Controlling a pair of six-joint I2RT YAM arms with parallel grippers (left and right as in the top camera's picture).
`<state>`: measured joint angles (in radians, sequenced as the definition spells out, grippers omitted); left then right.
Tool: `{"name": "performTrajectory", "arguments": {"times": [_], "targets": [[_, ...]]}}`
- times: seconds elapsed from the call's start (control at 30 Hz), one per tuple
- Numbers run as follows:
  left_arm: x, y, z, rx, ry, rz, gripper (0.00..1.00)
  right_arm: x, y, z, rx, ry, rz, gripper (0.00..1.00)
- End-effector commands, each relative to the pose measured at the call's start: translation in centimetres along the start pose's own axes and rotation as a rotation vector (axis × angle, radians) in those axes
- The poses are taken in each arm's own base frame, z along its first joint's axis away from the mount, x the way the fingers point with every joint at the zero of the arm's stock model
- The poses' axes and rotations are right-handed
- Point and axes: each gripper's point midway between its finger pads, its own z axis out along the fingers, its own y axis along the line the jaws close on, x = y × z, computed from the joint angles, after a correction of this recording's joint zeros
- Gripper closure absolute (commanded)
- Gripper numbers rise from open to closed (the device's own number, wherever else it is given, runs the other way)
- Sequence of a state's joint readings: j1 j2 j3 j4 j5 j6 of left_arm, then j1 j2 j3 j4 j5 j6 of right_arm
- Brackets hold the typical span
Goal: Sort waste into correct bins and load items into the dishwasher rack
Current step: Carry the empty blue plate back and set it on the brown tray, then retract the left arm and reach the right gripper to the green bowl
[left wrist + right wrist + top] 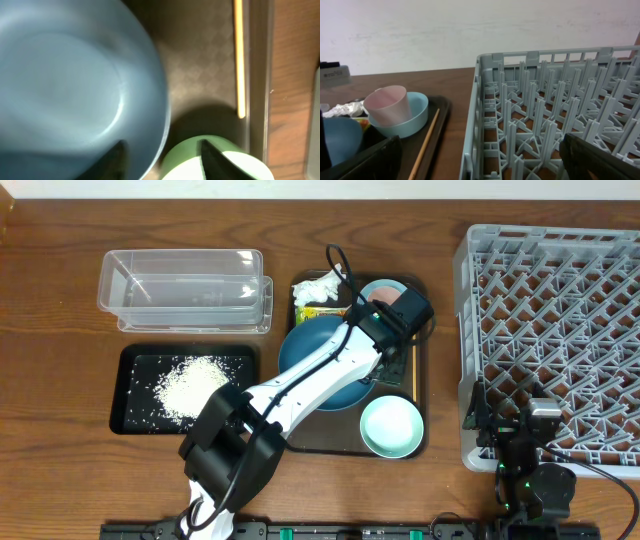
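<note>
On the brown tray (335, 442): dark blue bowl (305, 350), mint bowl (391, 426), pink cup (387, 105) standing in the small blue bowl (417, 112). Left gripper (162, 145): jaws partly open at the dark blue bowl's rim. Right gripper (480, 145): spread wide, empty, at the grey rack's (560, 330) corner.

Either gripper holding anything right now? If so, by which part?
Nothing is held. The left gripper is open, its fingers straddling the dark blue bowl at the rim without gripping it. The right gripper is open and empty over the dishwasher rack.
</note>
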<state>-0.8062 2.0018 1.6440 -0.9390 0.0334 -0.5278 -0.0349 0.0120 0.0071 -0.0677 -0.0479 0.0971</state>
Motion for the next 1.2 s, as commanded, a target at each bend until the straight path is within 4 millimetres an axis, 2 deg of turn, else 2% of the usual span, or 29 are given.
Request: {"name": "performTrajectory", "arguments": {"times": [0.0,0.07,0.2,0.3,0.37,0.43,0.47,0.53,0.63,0.7,0.87,0.93,1.03,1.17], "targets": [[-0.5,0.4,-1.4,-0.002,-0.034,-0.015,0.35,0.1,0.0,0.0,0.002,0.0,-0.009,0.01],[-0.8,0.4,-2.7,0.014,-0.059,-0.018,0.3,0.1,0.0,0.0,0.002,0.0,-0.009,0.01],[-1.4,1.1,-6.4,0.052,-0.124,-0.041,0.28,0.1,0.0,0.0,0.002,0.0,-0.009,0.01],[-2.1,3.2,-9.8,0.071,-0.183,-0.089,0.28,0.1,0.0,0.0,0.002,0.0,-0.009,0.01],[-2.4,5.7,-12.3,0.064,-0.223,-0.144,0.28,0.1,0.0,0.0,0.002,0.0,-0.009,0.01],[-2.5,10.0,-14.9,0.013,-0.272,-0.23,0.26,0.1,0.0,0.0,0.002,0.0,-0.009,0.01],[-2.6,12.4,-15.9,-0.03,-0.298,-0.276,0.2,0.1,0.0,0.0,0.002,0.0,-0.009,0.01],[-2.2,17.9,-18.1,-0.142,-0.347,-0.387,0.17,0.1,0.0,0.0,0.002,0.0,-0.009,0.01],[0.0,26.1,-20.8,-0.301,-0.374,-0.575,0.15,0.1,0.0,0.0,0.002,0.0,-0.009,0.01],[2.4,30.2,-21.8,-0.36,-0.345,-0.701,0.14,0.1,0.0,0.0,0.002,0.0,-0.009,0.01],[6.1,36.3,-22.8,-0.438,-0.296,-0.915,0.12,0.1,0.0,0.0,0.002,0.0,-0.009,0.01],[7.8,37.6,-22.9,-0.462,-0.258,-0.976,0.11,0.1,0.0,0.0,0.002,0.0,-0.009,0.01],[9.7,38.6,-23.0,-0.483,-0.211,-1.029,0.11,0.1,0.0,0.0,0.002,0.0,-0.009,0.01],[10.1,39.2,-23.1,-0.489,-0.211,-1.054,0.11,-0.3,0.2,0.0,-0.007,-0.016,0.0,0.01]]}}
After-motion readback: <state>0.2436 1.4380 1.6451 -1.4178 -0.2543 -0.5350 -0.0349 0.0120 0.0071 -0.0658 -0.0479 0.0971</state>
